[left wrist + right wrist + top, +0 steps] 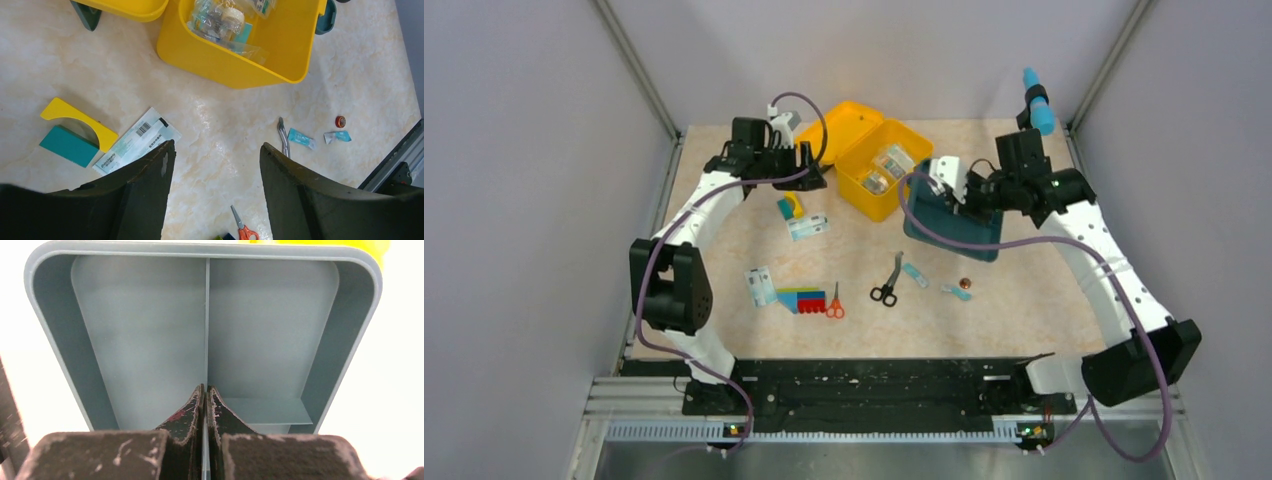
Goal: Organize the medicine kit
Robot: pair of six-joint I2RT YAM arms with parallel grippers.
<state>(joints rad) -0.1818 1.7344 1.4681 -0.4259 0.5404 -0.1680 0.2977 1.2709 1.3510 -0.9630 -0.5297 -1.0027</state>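
A beige marbled bench sits between grey walls. The left pincer gapes empty above it. The right pincer pinches the teal tray by its divider.

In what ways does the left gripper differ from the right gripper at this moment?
The left gripper is open; the right gripper is shut. The left gripper holds nothing, with only table showing between its fingers; the right gripper pinches the middle divider of the teal tray. The left gripper hangs near the yellow box; the right gripper is at the tray. Both have dark fingers.
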